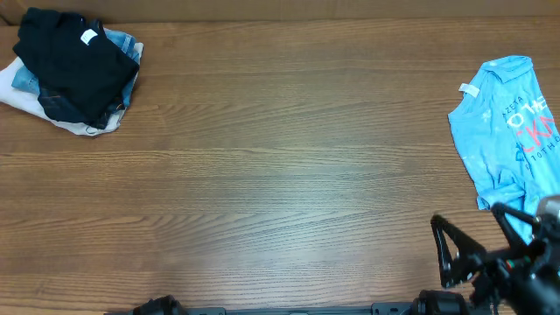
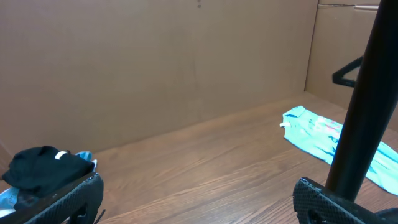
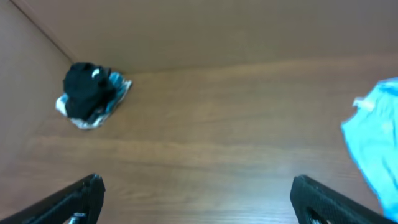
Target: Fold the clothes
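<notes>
The black T-shirt (image 1: 70, 54) lies folded, its small white label showing, on top of a pile at the table's far left corner. It also shows in the left wrist view (image 2: 43, 167) and, small, in the right wrist view (image 3: 87, 90). My right gripper (image 1: 477, 229) is open and empty near the front right of the table, far from the black T-shirt; its jaws (image 3: 197, 183) spread wide over bare wood. My left gripper (image 2: 199, 186) is open and empty above the table; only its arm base shows at the overhead view's bottom edge.
A light blue T-shirt with pink lettering (image 1: 512, 122) lies spread at the right edge, just behind my right gripper. Under the black T-shirt are blue and white clothes (image 1: 26, 92). Cardboard walls (image 2: 155, 68) close in the table's back and sides.
</notes>
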Tool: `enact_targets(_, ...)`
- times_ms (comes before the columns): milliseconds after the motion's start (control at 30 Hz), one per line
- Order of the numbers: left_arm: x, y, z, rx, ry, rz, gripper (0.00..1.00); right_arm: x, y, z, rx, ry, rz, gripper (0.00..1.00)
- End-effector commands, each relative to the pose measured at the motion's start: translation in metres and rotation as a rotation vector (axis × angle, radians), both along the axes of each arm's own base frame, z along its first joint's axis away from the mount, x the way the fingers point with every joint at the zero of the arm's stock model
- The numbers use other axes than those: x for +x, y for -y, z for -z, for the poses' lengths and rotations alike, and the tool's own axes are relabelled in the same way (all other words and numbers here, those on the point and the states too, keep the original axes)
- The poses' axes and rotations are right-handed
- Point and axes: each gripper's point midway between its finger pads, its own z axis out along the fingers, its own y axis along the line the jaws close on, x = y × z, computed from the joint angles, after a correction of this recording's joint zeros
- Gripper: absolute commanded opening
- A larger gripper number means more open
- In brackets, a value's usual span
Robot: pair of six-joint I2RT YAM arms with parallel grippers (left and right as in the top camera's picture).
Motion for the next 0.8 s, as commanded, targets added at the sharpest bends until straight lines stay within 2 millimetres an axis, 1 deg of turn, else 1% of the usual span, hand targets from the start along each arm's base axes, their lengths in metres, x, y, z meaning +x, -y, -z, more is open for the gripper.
enact_targets(0,-0.001,-0.002,0.000,0.020,0.010,-0.007,1.00,0.008,0.003,0.013,-0.040,0.041,-0.002,1.00)
enact_targets(67,-0.001,-0.002,0.000,0.020,0.010,-0.007,1.00,0.019,0.004,0.024,-0.042,0.068,-0.004,1.00)
enact_targets(133,-0.001,-0.002,0.000,0.020,0.010,-0.007,1.00,0.029,0.000,0.036,-0.062,0.102,-0.045,1.00)
enact_targets(267,-0.001,-0.002,0.000,0.020,0.010,-0.008,1.00,0.043,-0.021,0.064,-0.140,0.217,-0.225,1.00)
enact_targets(333,-0.001,-0.002,0.000,0.020,0.010,-0.007,1.00,0.048,-0.029,0.079,-0.160,0.274,-0.283,1.00)
enact_targets(433,-0.001,-0.002,0.000,0.020,0.010,-0.008,1.00,0.061,-0.034,0.103,-0.168,0.343,-0.307,1.00)
enact_targets(633,-0.001,-0.002,0.000,0.020,0.010,-0.007,1.00,0.077,-0.040,0.146,-0.177,0.444,-0.328,1.00)
enact_targets(767,-0.001,-0.002,0.000,0.020,0.010,-0.008,1.00,0.083,-0.043,0.167,-0.186,0.513,-0.330,1.00)
